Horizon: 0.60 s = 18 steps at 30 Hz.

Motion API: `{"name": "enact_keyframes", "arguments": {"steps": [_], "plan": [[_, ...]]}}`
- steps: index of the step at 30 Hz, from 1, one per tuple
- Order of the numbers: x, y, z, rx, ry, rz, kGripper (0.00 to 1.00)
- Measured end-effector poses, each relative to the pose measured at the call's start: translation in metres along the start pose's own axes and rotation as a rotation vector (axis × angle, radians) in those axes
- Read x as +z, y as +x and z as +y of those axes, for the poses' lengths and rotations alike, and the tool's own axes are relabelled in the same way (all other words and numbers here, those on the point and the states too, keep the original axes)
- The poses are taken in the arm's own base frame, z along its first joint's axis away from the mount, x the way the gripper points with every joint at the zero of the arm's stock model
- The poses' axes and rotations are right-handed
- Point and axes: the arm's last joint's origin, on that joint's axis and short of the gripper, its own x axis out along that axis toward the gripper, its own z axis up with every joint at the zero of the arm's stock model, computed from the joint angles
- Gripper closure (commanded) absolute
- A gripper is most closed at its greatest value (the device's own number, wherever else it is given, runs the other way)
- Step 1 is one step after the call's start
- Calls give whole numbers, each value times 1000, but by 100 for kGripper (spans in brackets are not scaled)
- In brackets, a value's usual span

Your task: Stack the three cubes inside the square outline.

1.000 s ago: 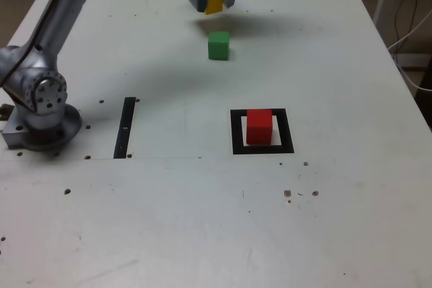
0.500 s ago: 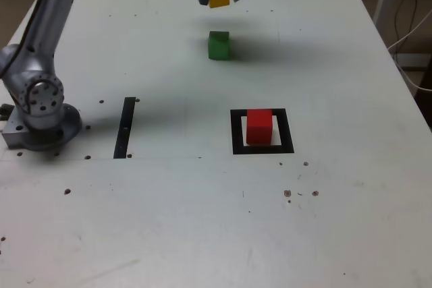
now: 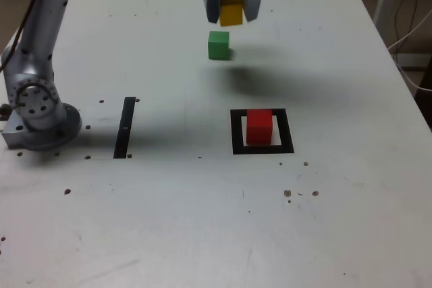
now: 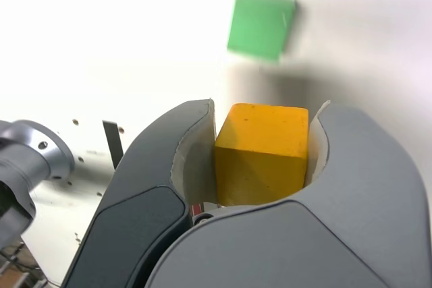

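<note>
Small solid red cube sits inside the thick black square outline with pale centre, so the base is placed; two cubes left to stack. Grey pincer is clamped on the small solid yellow cube, held above the white counter at the far side. Small solid green cube rests on the counter just below it in the exterior view, well apart from the outline.

The hand carrying the yellow cube has moved toward the exterior view's right, lower in the picture.
</note>
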Motion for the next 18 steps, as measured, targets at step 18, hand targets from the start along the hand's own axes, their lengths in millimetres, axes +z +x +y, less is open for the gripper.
{"name": "enact_keyframes", "arguments": {"steps": [18], "plan": [[8, 4, -112, 11, 138, -7, 72]]}}
